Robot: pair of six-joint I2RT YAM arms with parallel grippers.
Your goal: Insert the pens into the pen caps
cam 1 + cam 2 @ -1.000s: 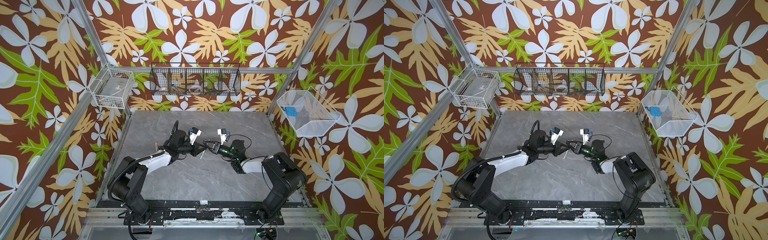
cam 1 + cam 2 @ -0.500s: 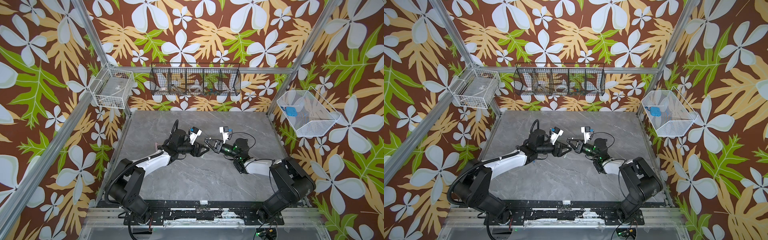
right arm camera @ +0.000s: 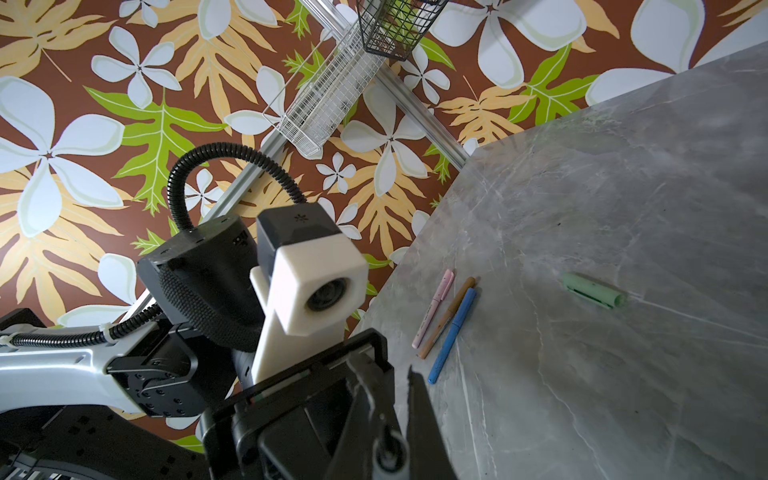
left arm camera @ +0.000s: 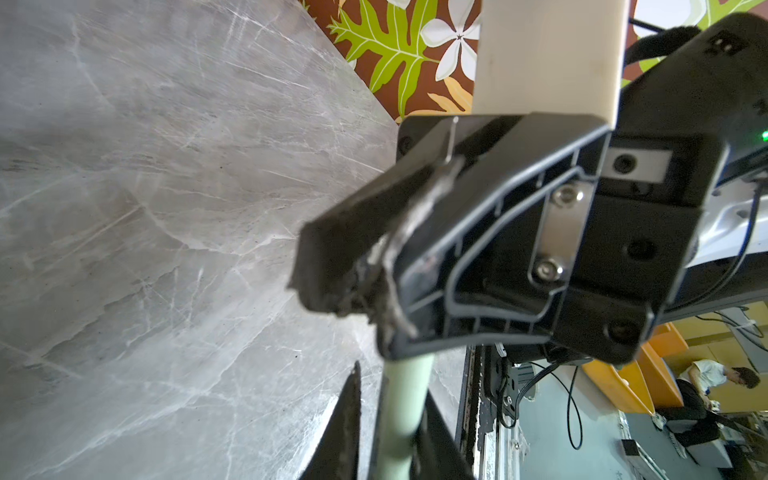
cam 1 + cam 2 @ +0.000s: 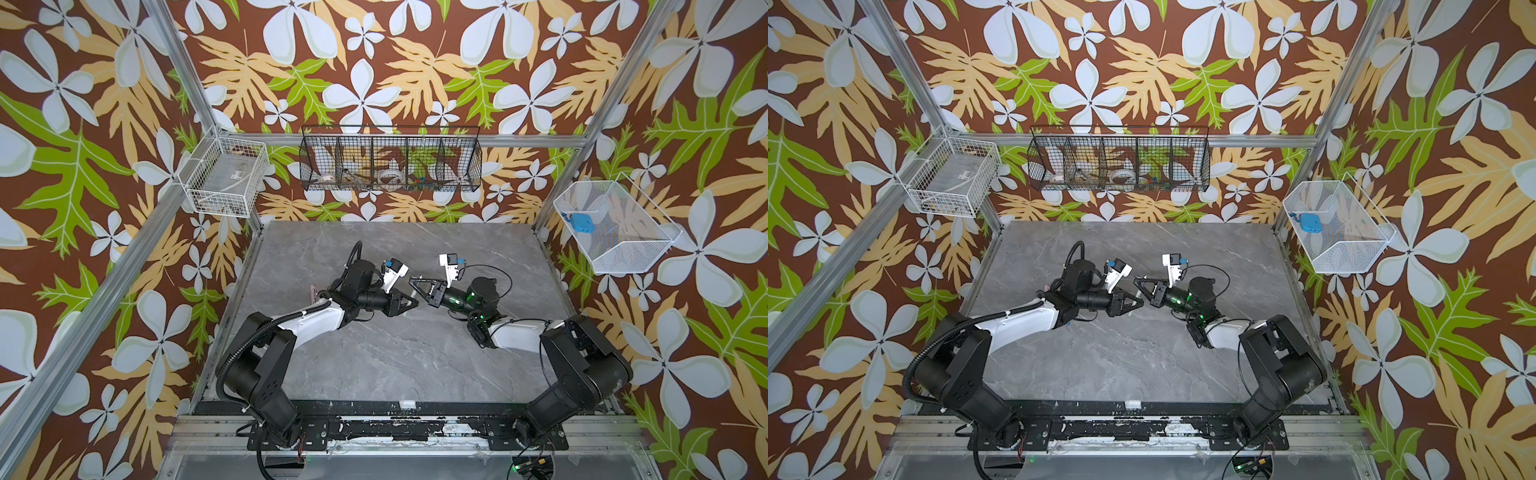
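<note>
The grey-green pen (image 4: 402,395) was between the closing fingers of the left gripper (image 5: 412,301), its pale shaft running out past their tips toward the right gripper (image 5: 412,281). The right jaws were closed on that same pen. The two sets of tips stood just beside each other, and we could not tell whether they touched. The light green cap (image 3: 593,289) lay on its side on the table (image 3: 623,166), out beyond the right jaws, well apart from both grippers and held by neither. The pink pen (image 3: 434,309), brown pen (image 3: 449,318) and blue pen (image 3: 453,334) lay side by side near the table's edge, likewise clear of both jaws; whether these three touched one another we could not tell.
</note>
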